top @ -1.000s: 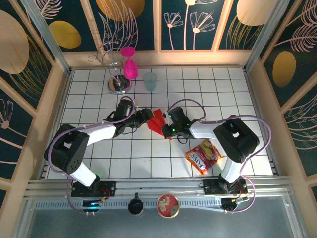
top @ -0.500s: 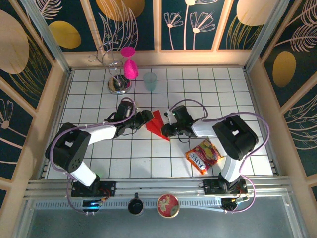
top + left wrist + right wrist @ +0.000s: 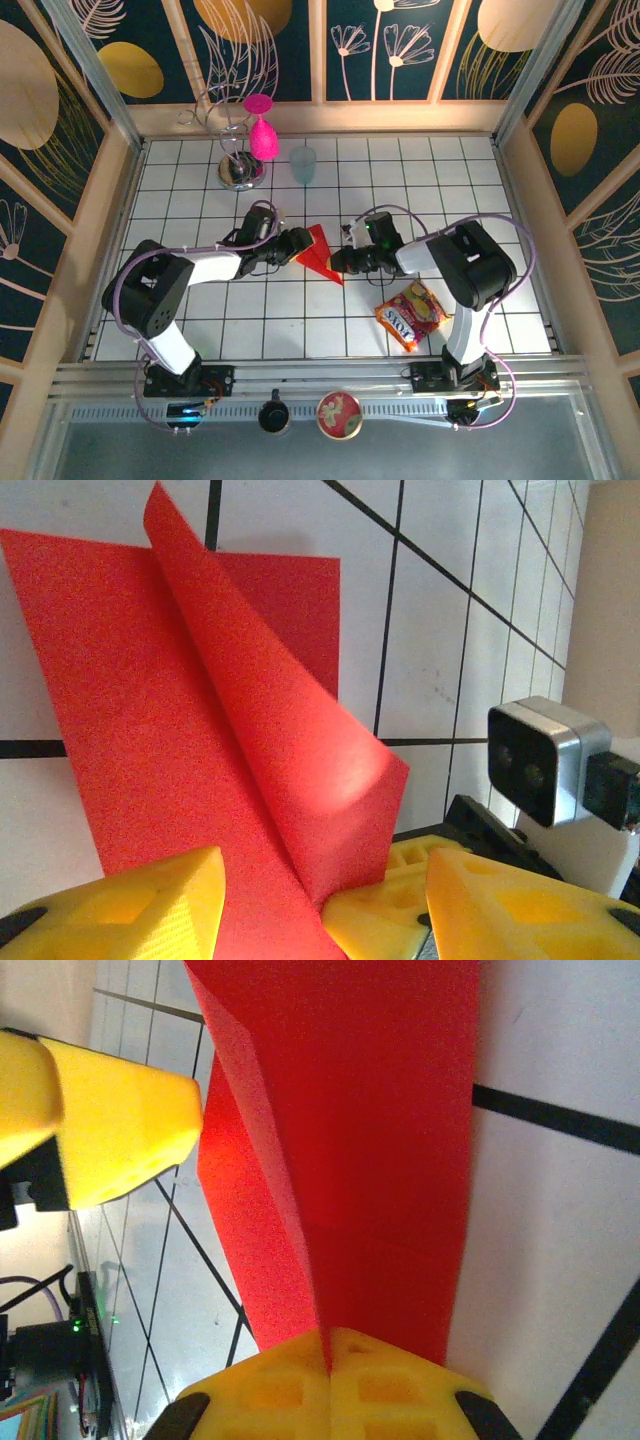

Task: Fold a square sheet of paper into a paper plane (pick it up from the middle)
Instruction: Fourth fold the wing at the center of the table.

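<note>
Your right tool point(image 3: 328, 1338) is pinched shut on the end of the folded red paper point(image 3: 380, 1110), which runs straight out ahead of it on the tabletop point(image 3: 560, 1050). Your left tool point(image 3: 322, 865) stands apart, its pads astride that same end, with one flap lifted just ahead.

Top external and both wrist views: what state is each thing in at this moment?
Bright red square sheet of paper: partly folded, one flap curling up.
Left tool: open, fingers either side of the paper.
Right tool: shut on the paper's narrow end.
Red-and-yellow snack packet: lying flat, untouched.
Pink goblet: seemingly bowl-down at the wire stand.
Pale translucent cup: upright.
</note>
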Controlling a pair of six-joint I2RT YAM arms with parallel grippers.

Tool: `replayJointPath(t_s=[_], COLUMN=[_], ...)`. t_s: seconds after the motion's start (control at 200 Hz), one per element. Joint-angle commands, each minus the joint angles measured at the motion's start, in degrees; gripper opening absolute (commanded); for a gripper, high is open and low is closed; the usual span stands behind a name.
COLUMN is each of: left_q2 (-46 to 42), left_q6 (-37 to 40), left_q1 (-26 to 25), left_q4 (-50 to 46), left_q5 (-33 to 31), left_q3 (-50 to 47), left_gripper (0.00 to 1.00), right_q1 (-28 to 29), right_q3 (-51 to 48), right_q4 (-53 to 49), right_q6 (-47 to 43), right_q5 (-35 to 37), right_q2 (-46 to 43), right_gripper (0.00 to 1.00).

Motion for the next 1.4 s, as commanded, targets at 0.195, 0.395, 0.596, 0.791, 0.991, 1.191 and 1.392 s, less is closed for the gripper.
replayJointPath(t_s=[0.195,0.395,0.596,0.791,0.991,1.191,1.392], left_q2=[2.12,4.07,5.31,6.10,7.15,8.57,10.65], left_q6=[0.56,1.76,2.67,4.30,4.83,5.10,5.28], left_q1=[-0.82,-1.13,-1.64,-2.07,-2.39,-2.87,-3.62], left_q4=[-1.30,-4.12,-6.62,-10.30,-12.91,-19.04,-26.07], left_q5=[-0.21,-0.65,-1.53,-3.49,-5.39,-9.46,-14.08], left_q3=[3.65,5.65,6.60,7.46,8.66,10.83,12.82], left_gripper=[0.55,0.55,0.55,0.55,0.56,0.57,0.57], right_q1=[-1.40,-1.51,-1.47,-1.47,-1.47,-1.52,-1.49], right_q3=[-0.91,-0.58,-0.63,-0.75,-0.86,-1.02,-1.04], right_q4=[3.92,3.61,3.95,4.26,4.32,3.96,3.70], right_q6=[4.01,4.49,5.14,5.44,5.51,5.24,5.33], right_q5=[-4.96,-4.97,-5.19,-5.48,-5.49,-5.10,-4.98], right_q2=[2.36,2.82,3.29,3.44,3.62,3.70,3.02], right_gripper=[0.02,0.03,0.03,0.05,0.06,0.07,0.10])
